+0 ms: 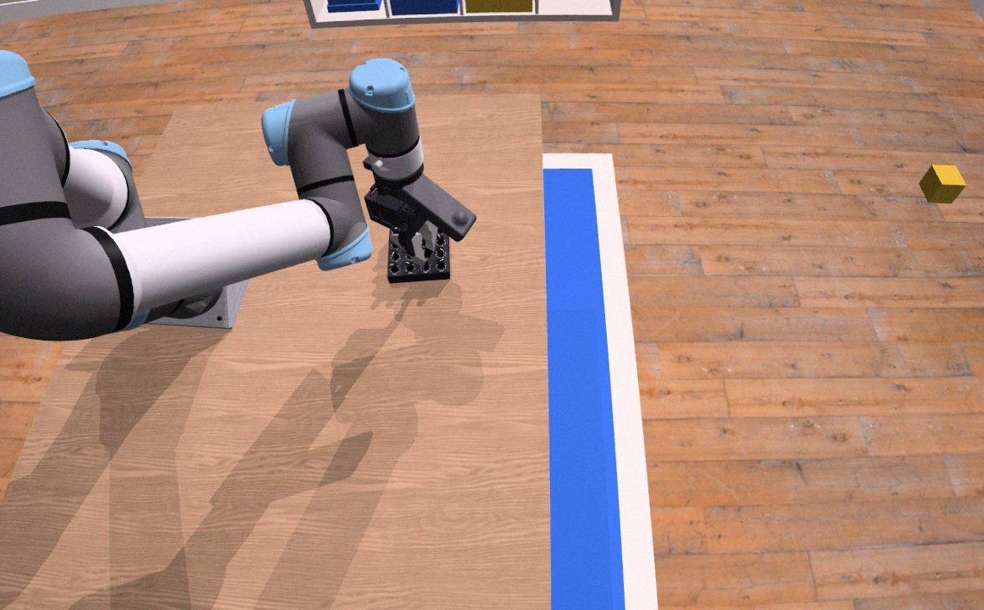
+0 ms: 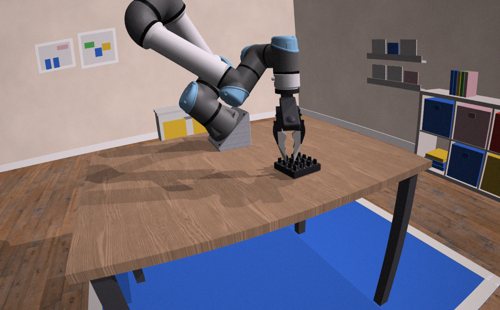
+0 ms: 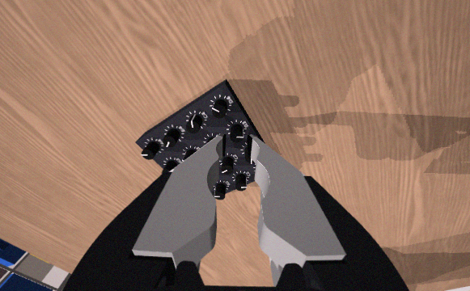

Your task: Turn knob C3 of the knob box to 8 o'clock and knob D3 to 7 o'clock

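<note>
The black knob box (image 1: 416,265) lies on the wooden table; it also shows in the exterior view (image 2: 297,165) and in the wrist view (image 3: 202,141). Its small black knobs have white pointer lines. My gripper (image 1: 420,244) (image 2: 289,154) points straight down over the box, its tips just above the knobs. In the wrist view the two grey fingers stand a little apart with a clear gap. Several knobs show through that gap, and none is pinched. The fingers hide part of the box. I cannot tell which knob lies under the tips.
The arm's grey base (image 2: 230,132) stands on the table behind the box. The table's right edge is near the box, with a blue rug (image 1: 582,379) on the floor below. Shelves with coloured bins (image 2: 475,146) stand at the far right.
</note>
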Robot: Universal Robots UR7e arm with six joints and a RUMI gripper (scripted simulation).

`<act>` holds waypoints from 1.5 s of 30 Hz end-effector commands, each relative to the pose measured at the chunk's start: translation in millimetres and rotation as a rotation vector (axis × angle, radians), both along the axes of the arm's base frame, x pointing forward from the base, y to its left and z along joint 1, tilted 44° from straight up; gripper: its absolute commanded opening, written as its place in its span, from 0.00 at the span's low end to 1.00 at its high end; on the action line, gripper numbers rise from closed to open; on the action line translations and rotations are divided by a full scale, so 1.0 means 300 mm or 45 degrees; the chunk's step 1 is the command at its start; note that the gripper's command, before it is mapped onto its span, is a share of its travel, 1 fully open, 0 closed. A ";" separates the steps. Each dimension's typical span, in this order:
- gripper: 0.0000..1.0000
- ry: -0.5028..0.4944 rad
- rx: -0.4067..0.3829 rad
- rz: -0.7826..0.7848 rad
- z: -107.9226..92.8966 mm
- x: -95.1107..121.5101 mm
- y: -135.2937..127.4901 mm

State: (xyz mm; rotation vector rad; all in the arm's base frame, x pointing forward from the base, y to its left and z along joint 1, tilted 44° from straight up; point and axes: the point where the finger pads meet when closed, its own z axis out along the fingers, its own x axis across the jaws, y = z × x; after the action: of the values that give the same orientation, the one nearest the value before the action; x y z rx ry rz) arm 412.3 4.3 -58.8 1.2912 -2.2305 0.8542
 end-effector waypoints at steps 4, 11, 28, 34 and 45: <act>0.11 -0.001 0.000 0.000 0.050 0.005 0.048; 0.11 -0.001 0.000 0.000 0.063 0.006 0.061; 1.00 -0.001 0.000 0.000 0.066 0.006 0.064; 1.00 -0.001 0.000 0.000 0.094 0.008 0.090; 1.00 -0.001 0.000 0.000 0.197 0.016 0.189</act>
State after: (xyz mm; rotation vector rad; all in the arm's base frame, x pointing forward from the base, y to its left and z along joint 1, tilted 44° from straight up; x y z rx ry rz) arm 416.0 49.9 -11.2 1.2936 -2.2314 0.8549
